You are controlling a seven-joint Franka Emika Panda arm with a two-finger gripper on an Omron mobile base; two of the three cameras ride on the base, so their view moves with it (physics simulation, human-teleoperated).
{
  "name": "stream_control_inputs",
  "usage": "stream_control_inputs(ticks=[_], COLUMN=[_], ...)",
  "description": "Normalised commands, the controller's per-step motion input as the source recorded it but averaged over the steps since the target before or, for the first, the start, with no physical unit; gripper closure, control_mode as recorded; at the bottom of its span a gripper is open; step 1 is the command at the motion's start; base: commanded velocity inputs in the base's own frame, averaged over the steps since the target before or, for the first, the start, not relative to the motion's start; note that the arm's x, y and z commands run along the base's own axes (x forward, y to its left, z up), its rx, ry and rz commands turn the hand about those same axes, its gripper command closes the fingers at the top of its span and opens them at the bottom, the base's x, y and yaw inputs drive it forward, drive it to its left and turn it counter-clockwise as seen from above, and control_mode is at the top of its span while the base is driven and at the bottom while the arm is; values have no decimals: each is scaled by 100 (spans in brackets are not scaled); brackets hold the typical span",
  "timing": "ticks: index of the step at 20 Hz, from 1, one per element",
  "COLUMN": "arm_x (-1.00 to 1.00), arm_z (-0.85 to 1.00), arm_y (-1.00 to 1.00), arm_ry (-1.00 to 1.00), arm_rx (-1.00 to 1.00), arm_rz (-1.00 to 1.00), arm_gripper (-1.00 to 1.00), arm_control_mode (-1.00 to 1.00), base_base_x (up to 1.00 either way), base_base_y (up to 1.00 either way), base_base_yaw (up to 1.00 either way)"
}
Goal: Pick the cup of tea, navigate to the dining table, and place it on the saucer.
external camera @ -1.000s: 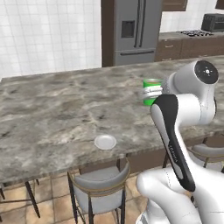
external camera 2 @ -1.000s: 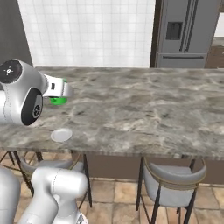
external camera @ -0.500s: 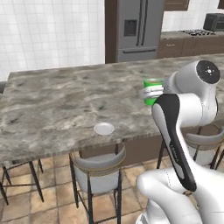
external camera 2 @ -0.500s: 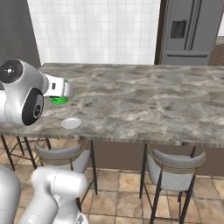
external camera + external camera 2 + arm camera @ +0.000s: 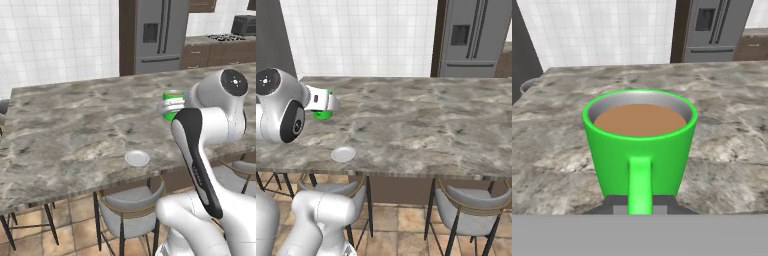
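The cup of tea (image 5: pixel 639 145), bright green with brown liquid inside, is held upright above the dining table (image 5: pixel 75 135), its handle facing the hand camera. My gripper (image 5: pixel 640 206) is shut on that handle. From the left base camera the cup of tea (image 5: pixel 172 104) hangs in the gripper (image 5: pixel 167 107) over the table's right part, up and right of the saucer (image 5: pixel 136 158). The right base view has the cup of tea (image 5: pixel 322 114) in the gripper (image 5: pixel 326 102) above the dining table (image 5: pixel 431 130), and the small white saucer (image 5: pixel 343 154) lies near the front edge, below and slightly right of it.
Grey stools (image 5: pixel 130 200) (image 5: pixel 466 205) are tucked under the table's near edge. A steel fridge (image 5: pixel 160 35) (image 5: pixel 471 37) stands behind the table against the white tiled wall. A brown cabinet counter with a stove (image 5: pixel 220 47) is at the back right.
The whole picture has shifted as the base drove along the table. The cup has stayed in the shut gripper in the same pose.
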Motion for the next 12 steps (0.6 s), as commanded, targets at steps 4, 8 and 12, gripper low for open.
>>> stream_control_inputs(ticks=[4, 8, 12], arm_x=[0, 0, 0], arm_z=[0, 0, 0], arm_y=[0, 0, 0], arm_ry=[0, 0, 0], arm_rx=[0, 0, 0], arm_rz=[0, 0, 0], arm_gripper=[100, 100, 100], arm_control_mode=[100, 100, 100], base_base_x=[3, 0, 29], base_base_y=[4, 0, 8], base_base_yaw=[0, 0, 0])
